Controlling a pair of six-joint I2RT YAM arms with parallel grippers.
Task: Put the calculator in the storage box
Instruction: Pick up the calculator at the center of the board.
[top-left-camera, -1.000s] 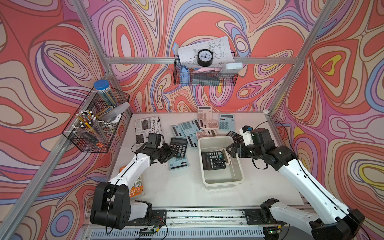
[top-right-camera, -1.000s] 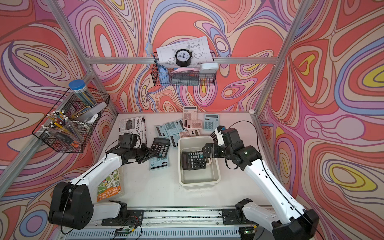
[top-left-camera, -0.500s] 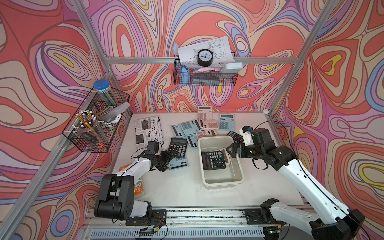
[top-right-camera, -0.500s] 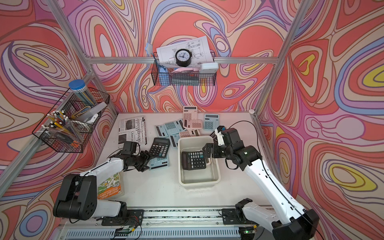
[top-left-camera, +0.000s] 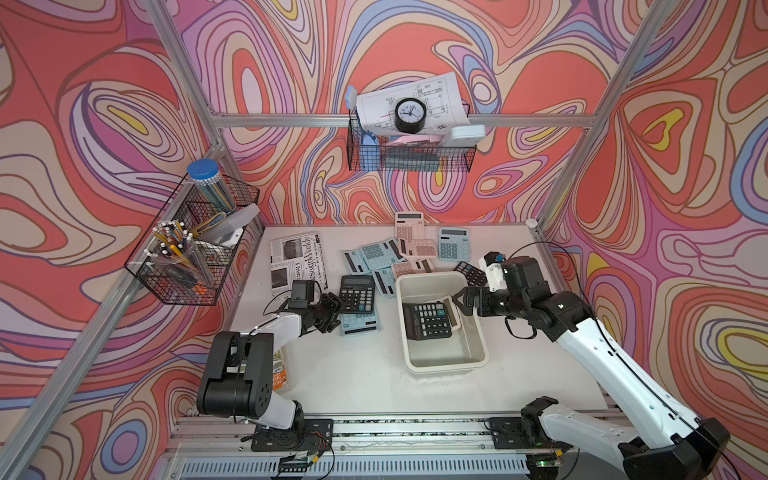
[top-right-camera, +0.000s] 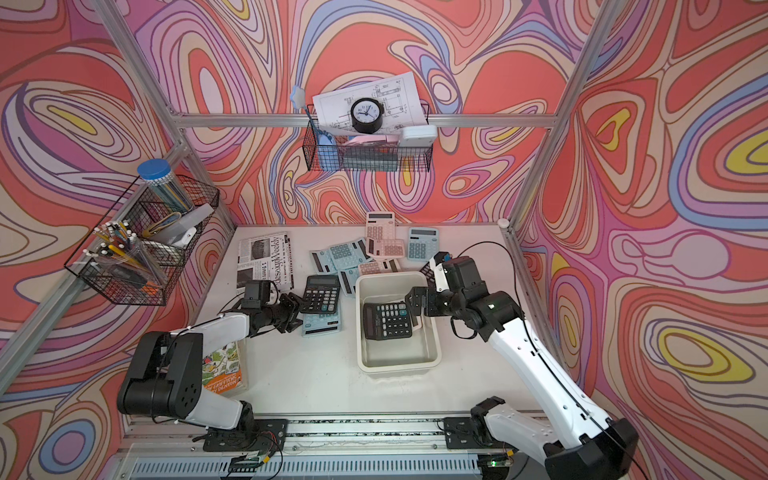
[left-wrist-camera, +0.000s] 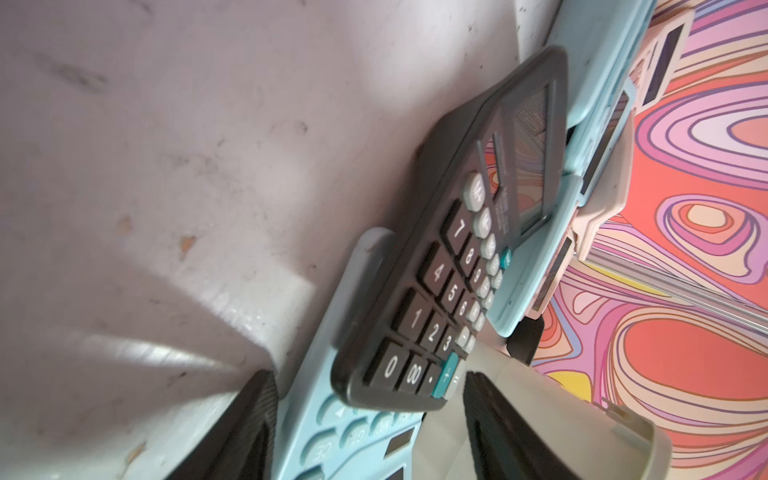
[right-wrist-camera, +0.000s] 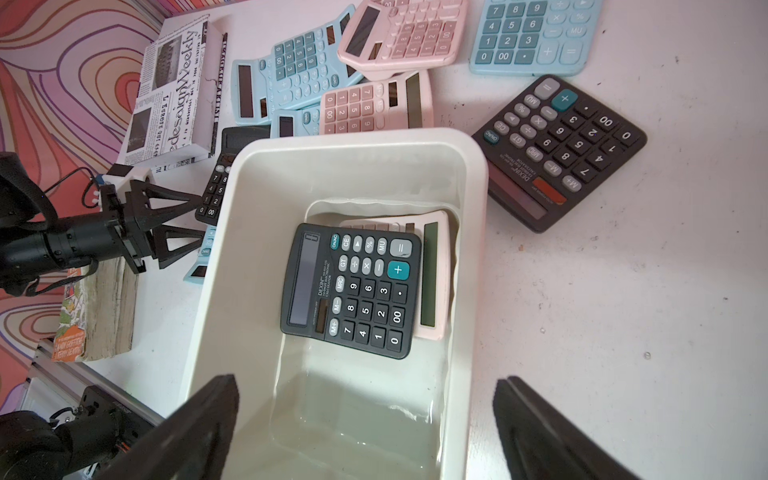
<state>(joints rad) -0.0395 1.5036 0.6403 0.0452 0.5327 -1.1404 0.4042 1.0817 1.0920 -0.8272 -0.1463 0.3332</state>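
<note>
Your target is the black calculator (top-left-camera: 356, 293) outside the box. It lies flat at about 2 o'clock from the left pincer (top-left-camera: 335, 312), with its lower end resting on a light blue calculator (top-left-camera: 360, 326). Its long axis runs 12 to 6, display toward 12. The left wrist view shows its near short edge sitting between the jaws with a gap on each side, so the pincer is partly open and holding nothing.

The storage box (top-left-camera: 446, 366) sits at 3 o'clock from that calculator, close by, with its long side also running 12 to 6. You would carry the calculator straight toward 3 o'clock and over the near rim.

The left arm is clearly the nearer one. The right pincer (top-left-camera: 460, 302) hangs wide open and empty over the box's 3 o'clock rim, where it could get in the way of a drop.

Counted:
- **Black calculators:** three. One is at your pincer, one (top-left-camera: 427, 320) is in the box, and one (top-left-camera: 469, 272) is on the tabletop (top-left-camera: 353, 386) past the box's 1 o'clock corner.
- **Pink calculators:** four, one (right-wrist-camera: 434, 282) of them in the box under the black one.
- **Light blue calculators:** five (they overlap, so treat this number as my best reading).
- **Storage box:** one.
- **Wire baskets on the walls:** two.
</note>
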